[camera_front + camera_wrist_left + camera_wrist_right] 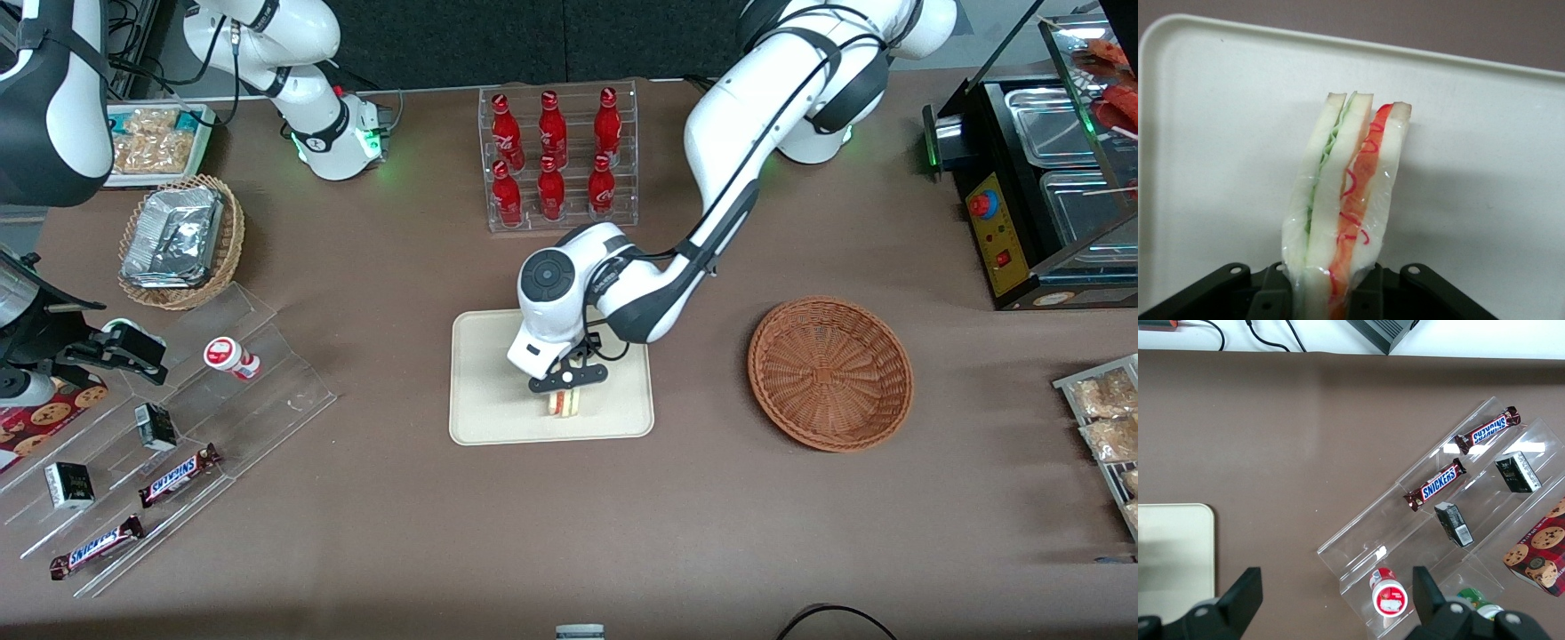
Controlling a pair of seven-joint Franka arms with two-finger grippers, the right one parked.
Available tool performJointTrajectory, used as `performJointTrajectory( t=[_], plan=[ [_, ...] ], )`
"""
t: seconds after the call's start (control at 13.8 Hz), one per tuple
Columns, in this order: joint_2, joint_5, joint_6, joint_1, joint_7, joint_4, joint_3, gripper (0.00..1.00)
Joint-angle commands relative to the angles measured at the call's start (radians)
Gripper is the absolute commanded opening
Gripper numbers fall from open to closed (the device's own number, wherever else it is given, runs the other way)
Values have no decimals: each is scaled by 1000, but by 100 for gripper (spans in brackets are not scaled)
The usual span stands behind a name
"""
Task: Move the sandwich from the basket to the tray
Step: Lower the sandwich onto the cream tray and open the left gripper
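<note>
While the jaws grip the sandwich (564, 404) over the tray (484, 391), gripper (566, 388) low over the tray's middle; basket (830, 372) empty on the bench toward the working arm's end. Advice: lower until bread rests flat, then release gently.

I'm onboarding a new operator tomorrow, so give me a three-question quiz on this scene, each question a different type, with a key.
1. True or false: the sandwich is in the basket.
2. Multiple choice: the gripper is (A) above the bottle rack, (B) over the tray, shut on the sandwich, (C) open over the basket.
3. Fill in: the bottles in the clear rack are coloured ____.

Key:
1. False; the basket holds nothing, and the sandwich is over the tray.
2. B; the wrist view shows the wrapped sandwich held between the fingers.
3. Red.
</note>
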Motion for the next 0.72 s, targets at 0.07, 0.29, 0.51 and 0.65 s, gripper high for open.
performJointTrajectory(
  t=[0.07, 0.29, 0.51, 0.65],
  plan=[
    [55, 20, 1, -49, -57, 62, 35, 9],
    [70, 27, 27, -64, -81, 62, 50, 16],
    [67, 32, 29, -66, -63, 62, 64, 100],
    [58, 32, 27, -58, -63, 64, 62, 100]
  ],
)
